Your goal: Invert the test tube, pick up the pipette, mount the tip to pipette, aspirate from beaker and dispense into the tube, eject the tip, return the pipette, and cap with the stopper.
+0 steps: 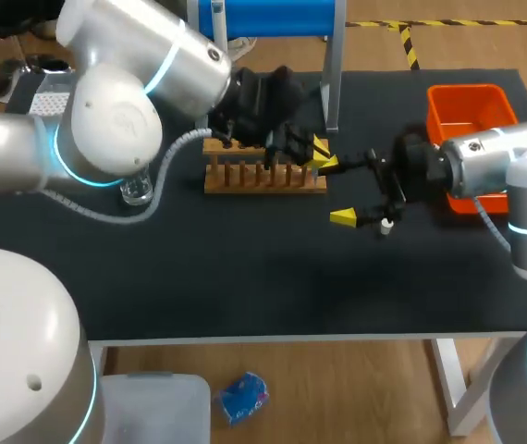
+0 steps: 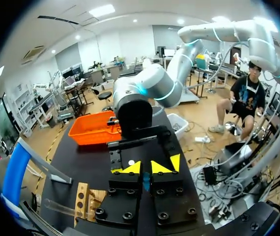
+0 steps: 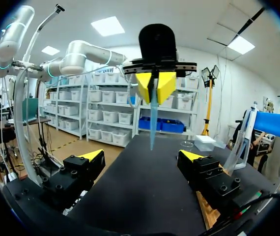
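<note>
My left gripper (image 1: pixel 317 150) hangs over the right end of the wooden rack (image 1: pixel 263 176), shut on a thin blue pipette tip (image 3: pixel 152 125) that points down at the table. In the left wrist view the blue tip (image 2: pixel 145 181) shows between the closed fingers of the left gripper (image 2: pixel 146 168). My right gripper (image 1: pixel 336 191) stands wide open just right of the rack, facing the left gripper (image 3: pixel 154 87), with nothing between the fingers of the right gripper (image 3: pixel 142 158). A clear test tube (image 3: pixel 238 150) leans at the rack. The beaker (image 1: pixel 136 191) sits left of the rack.
An orange bin (image 1: pixel 467 109) stands at the back right, behind my right arm. The blue pipette stand (image 1: pixel 333 65) rises behind the rack. A small white piece (image 1: pixel 386 228) lies on the black mat under my right gripper's body.
</note>
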Controlling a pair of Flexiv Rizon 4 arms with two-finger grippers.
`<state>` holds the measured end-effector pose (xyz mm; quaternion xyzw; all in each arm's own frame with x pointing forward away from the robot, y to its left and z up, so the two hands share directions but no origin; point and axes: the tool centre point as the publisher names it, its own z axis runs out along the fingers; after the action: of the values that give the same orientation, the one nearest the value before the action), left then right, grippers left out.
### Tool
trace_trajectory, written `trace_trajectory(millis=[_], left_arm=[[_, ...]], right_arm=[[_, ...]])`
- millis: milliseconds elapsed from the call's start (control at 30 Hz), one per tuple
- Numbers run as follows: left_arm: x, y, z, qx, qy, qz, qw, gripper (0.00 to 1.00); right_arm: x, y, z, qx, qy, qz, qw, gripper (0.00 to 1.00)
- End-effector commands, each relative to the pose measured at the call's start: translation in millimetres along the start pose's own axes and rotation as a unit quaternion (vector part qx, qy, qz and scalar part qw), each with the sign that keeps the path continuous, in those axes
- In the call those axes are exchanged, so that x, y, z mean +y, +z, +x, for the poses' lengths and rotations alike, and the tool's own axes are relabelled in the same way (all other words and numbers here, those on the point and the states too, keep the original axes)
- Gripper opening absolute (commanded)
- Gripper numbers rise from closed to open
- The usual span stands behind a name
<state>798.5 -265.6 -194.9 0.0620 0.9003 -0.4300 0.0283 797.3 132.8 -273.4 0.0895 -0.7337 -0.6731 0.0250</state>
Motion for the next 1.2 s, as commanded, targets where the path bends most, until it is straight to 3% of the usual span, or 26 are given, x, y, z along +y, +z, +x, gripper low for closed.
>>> trace_trajectory(millis=[33,267,733,1067,1100,1133,1200], left_arm=[[-5.0,6,6.8,-0.008,-0.01,-0.033,0.999,0.0],[0.3,15,9.6,-0.005,-0.022,-0.044,0.999,0.0],[0.3,15,9.6,-0.005,-0.022,-0.044,0.999,0.0],[0.3,15,9.6,-0.005,-0.022,-0.044,0.999,0.0],[0.3,15,9.6,-0.005,-0.022,-0.044,0.999,0.0],[0.3,15,9.6,-0.005,-0.022,-0.044,0.999,0.0],[0.3,15,9.6,-0.005,-0.022,-0.044,0.999,0.0]], right_arm=[[0,0,1,-0.001,-0.001,0.0,1.0,1.0],[0,0,1,-0.001,-0.001,0.0,1.0,1.0],[16,22,-11,-0.01,0.026,-0.052,0.998,1.0],[26,28,-16,-0.012,0.025,-0.052,0.998,1.0],[26,28,-17,-0.012,0.025,-0.051,0.998,0.87],[26,28,-17,-0.014,0.028,-0.049,0.998,0.62],[26,28,-16,-0.016,0.034,-0.046,0.998,0.4]])
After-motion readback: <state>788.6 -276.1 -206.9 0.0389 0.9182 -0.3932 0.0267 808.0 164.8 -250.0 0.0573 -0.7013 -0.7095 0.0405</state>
